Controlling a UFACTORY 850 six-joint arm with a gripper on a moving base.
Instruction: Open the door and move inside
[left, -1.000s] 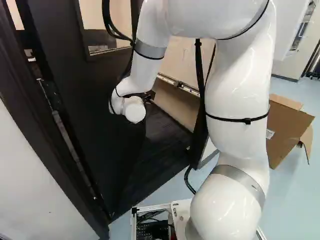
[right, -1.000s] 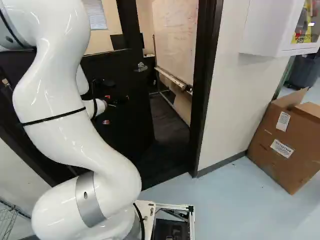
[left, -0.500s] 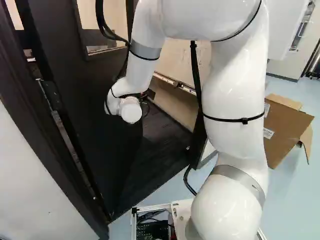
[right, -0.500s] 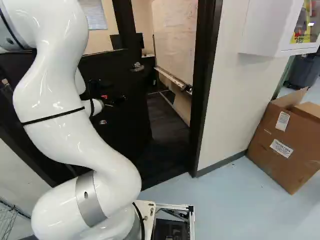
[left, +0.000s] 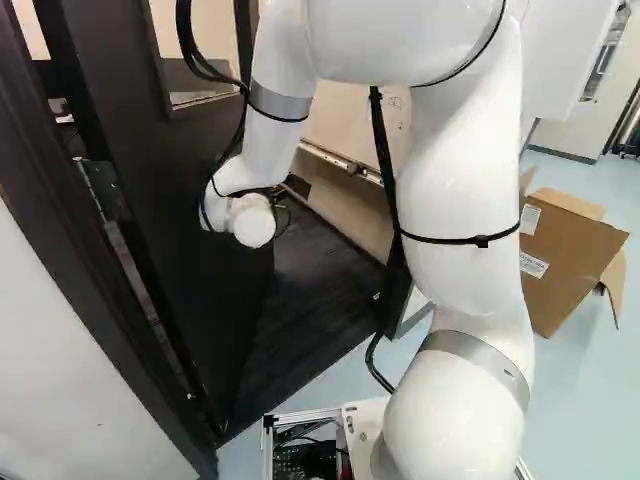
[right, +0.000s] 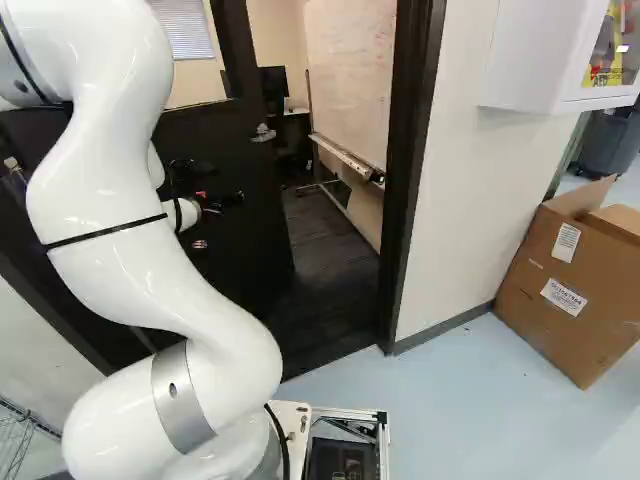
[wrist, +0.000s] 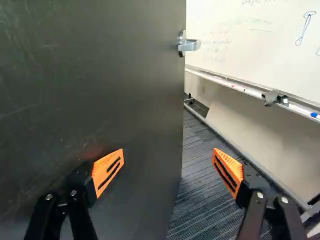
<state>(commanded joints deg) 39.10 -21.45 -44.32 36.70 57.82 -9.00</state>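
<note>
The dark door (right: 235, 240) stands partly open, swung into the room beyond the frame. Against its dark face, in the right base view, is my gripper (right: 222, 203), below the silver door handle (right: 263, 134). In the wrist view the gripper (wrist: 167, 162) has its fingers wide apart with nothing held between them. One orange pad (wrist: 108, 171) is close to the door's face; whether it touches cannot be told. The other stands past the door's edge, over the opening. The handle (wrist: 190, 45) is ahead of the gripper, near the door's free edge.
A dark door frame (right: 408, 180) borders the doorway on the right, with a white wall (right: 465, 200) beside it. Through the opening are dark flooring (right: 330, 270) and a whiteboard (right: 350, 80). Further right stand a cardboard box (right: 560, 290) and a wall cabinet (right: 530, 60).
The door has swung further inward, its handle shifting left in the right base view and the opening widening. My forearm and gripper have moved left along with it. The base has not moved.
</note>
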